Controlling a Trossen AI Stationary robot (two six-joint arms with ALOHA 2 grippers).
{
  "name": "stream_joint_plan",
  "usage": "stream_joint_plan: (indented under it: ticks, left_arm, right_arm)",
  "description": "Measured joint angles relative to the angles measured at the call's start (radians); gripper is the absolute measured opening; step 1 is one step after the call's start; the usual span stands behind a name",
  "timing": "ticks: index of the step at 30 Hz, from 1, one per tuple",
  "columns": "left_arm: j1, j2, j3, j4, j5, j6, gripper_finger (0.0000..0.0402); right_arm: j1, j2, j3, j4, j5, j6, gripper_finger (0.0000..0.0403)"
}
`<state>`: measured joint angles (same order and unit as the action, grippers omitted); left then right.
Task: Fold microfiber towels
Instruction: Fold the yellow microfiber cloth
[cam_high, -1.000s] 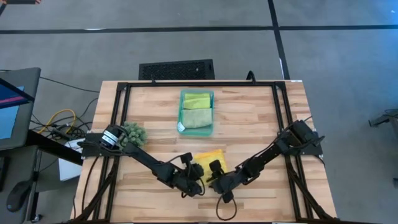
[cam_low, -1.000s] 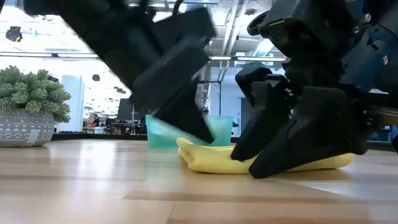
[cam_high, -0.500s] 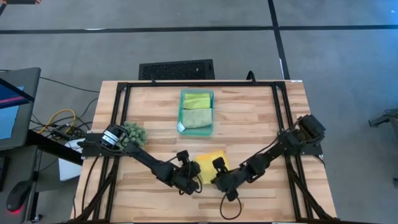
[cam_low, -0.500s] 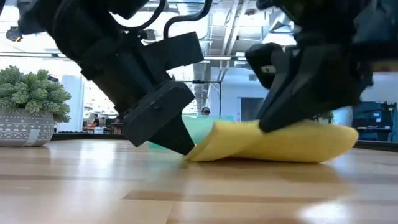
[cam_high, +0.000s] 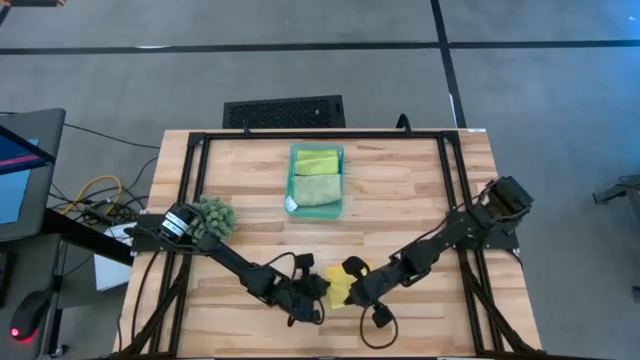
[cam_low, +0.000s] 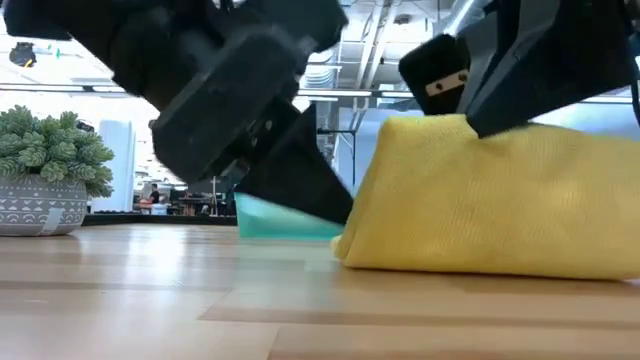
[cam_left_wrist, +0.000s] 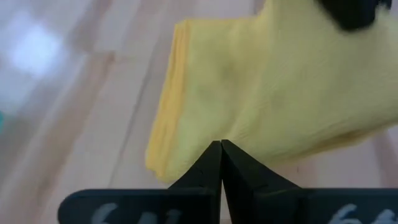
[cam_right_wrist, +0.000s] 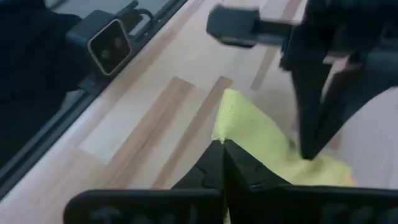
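Right pincer (cam_high: 352, 290) pinches the yellow towel's (cam_high: 340, 288) edge at the tabletop's (cam_high: 400, 210) front; left pincer (cam_high: 318, 290), pressed together, pins it. Soft, floppy cloth: best taken by corners.

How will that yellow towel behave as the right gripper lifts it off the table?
Probably floppy: the yellow towel bends and sags where it is lifted. Likely light, since the right gripper raises it by a thin pinched edge. Its fuzzy weave looks unlikely to slip.
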<state>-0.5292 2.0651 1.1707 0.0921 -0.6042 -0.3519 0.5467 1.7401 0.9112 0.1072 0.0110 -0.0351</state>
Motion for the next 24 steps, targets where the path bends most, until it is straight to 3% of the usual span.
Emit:
stream_joint_plan:
  ticks: [5,9,24]
  left_arm:
    - [-0.010,-0.006,0.050,-0.060,-0.083,0.034,0.0000]
    - [0.001,-0.004,0.043,-0.087,-0.078,0.014,0.0000]
    - [0.006,-0.002,0.001,-0.005,0.045,-0.008,0.0000]
  right_arm:
    - [-0.019,0.037,-0.002,0.011,-0.125,0.017,0.0019]
    - [-0.012,0.049,-0.002,0.020,-0.235,0.012,0.0013]
    - [-0.042,0.042,0.000,0.041,-0.244,0.011,0.0013]
